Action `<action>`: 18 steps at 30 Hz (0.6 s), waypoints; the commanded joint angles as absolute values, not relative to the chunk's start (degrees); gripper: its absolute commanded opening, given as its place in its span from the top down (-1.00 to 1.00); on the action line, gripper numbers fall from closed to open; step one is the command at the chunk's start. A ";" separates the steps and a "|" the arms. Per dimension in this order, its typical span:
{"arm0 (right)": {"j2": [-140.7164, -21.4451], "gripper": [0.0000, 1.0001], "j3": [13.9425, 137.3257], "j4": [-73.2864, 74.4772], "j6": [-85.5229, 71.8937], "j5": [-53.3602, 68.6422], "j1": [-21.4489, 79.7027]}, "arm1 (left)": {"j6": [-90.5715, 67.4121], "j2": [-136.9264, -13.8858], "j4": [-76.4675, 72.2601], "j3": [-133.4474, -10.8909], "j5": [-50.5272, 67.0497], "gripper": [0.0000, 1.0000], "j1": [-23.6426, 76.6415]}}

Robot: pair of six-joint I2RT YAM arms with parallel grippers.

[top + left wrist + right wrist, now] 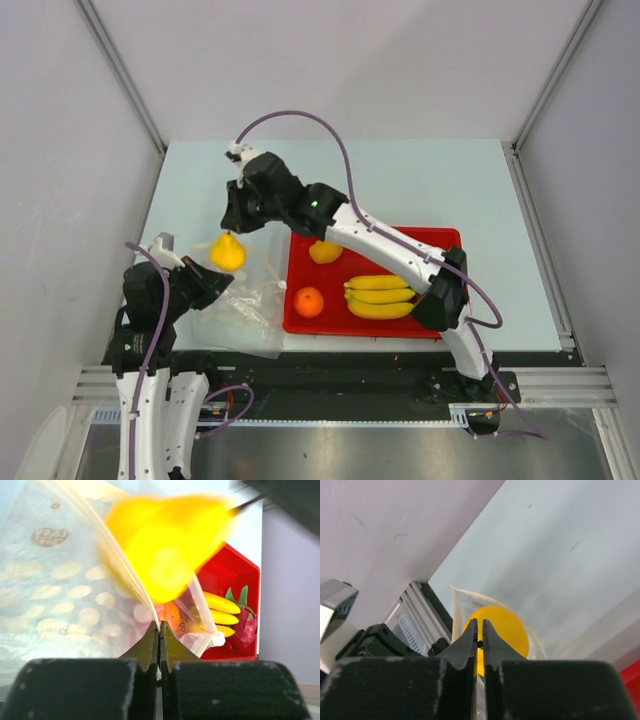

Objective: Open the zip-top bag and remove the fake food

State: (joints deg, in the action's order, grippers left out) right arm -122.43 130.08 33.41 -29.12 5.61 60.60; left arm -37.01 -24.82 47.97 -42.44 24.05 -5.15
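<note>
top external: one zip-top bag (245, 315), one pear (228, 252), one orange (309, 301)

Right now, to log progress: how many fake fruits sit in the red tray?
4 in the red tray: mango far-left, orange near-left, banana bunch in the middle, dragon fruit beside the bananas, hidden under the right arm from above. Others may be hidden.
</note>
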 commanded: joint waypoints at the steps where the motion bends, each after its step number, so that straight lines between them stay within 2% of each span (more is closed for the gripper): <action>1: -114.44 1.00 135.79 37.69 -24.45 0.71 57.22 | -36.83 -24.17 50.18 -43.94 20.22 1.00 -5.10; 5: -108.12 1.00 133.43 41.65 -20.67 -4.38 54.50 | -37.53 -26.01 51.07 -46.14 16.18 0.99 -5.10; 8: -100.48 1.00 125.01 42.19 -20.30 -5.27 51.43 | -37.88 -28.11 50.37 -47.63 13.54 1.00 -5.01; 13: -87.31 1.00 99.82 37.01 -23.55 -1.07 45.54 | -39.63 -33.92 46.50 -49.30 7.56 1.00 -5.10; 16: -83.42 1.00 88.99 35.77 -26.54 3.69 41.05 | -40.43 -38.83 42.81 -49.39 3.44 0.93 -5.10; 18: -82.27 1.00 86.15 36.82 -25.50 5.53 40.17 | -39.38 -43.12 39.74 -49.92 1.68 0.94 -5.10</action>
